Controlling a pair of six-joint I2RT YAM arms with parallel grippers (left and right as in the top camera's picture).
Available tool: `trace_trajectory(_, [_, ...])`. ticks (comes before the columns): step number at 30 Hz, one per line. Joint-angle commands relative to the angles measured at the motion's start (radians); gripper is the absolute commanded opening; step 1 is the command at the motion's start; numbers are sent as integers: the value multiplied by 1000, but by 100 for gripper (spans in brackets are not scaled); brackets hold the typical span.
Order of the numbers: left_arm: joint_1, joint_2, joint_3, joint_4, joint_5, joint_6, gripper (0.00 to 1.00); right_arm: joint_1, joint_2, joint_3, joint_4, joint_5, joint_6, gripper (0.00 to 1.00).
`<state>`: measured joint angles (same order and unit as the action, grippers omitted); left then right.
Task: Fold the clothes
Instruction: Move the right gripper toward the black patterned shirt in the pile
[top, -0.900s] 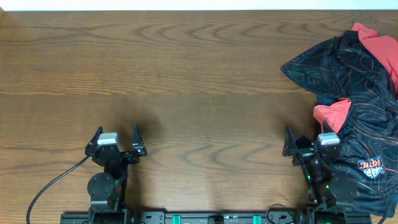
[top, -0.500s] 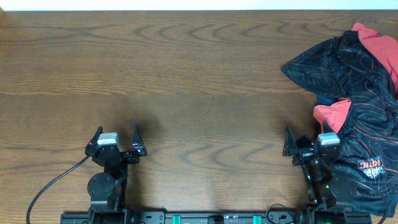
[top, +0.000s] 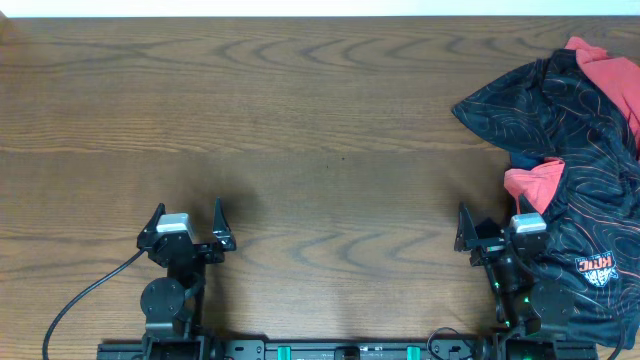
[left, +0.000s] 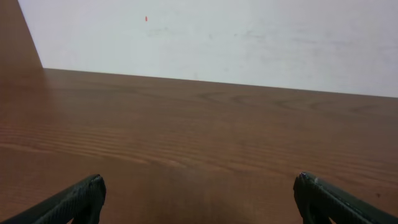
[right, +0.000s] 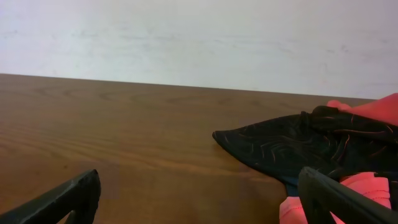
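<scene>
At lower left of the overhead view, the left tool (top: 188, 210) sits well above the table (top: 330, 120), jaws wide apart and empty, well away from any cloth. Toward lower right, the right tool (top: 494, 222) is likewise spread and empty, just beside the black jersey (top: 570, 120), apparently staged for a first grasp. The jersey lies crumpled at the right edge over a red T-shirt (top: 612, 70); folding is judged not yet begun.

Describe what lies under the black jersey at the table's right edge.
Beneath the black jersey, red fabric shows at its far edge and through a gap mid-pile. The jersey hides the rest, and anything else underneath.
</scene>
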<state>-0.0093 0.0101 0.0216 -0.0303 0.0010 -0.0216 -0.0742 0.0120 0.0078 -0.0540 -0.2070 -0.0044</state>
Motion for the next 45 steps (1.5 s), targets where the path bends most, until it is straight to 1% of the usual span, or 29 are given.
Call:
trace_trajectory(1, [5,-6,-18,-42,-5,10,98,5,-5,-2,-2,-7,14,99])
trace_trajectory(26, [4,-6,-18,-36,1,9,98,5,-5,-2,6,-7,14,99])
trace_trajectory(29, [4,-6,-17,-35,53,-29,98,5,-5,-2,39,-7,15,99])
trace_trajectory(32, [4,-6,-8,-40,67,-95,98,5,-5,1,61,-10,62,99])
trace_trajectory(36, [4,11,43,-71,71,-115,98,5,-3,49,-19,-6,116,99])
trace_trajectory(39, [4,55,131,-170,71,-115,98,5,17,127,-159,33,116,99])
trace_trajectory(42, [4,140,246,-283,82,-114,98,5,70,229,-299,61,117,99])
trace_trajectory(45, [4,264,371,-368,108,-111,98,5,163,341,-420,70,130,99])
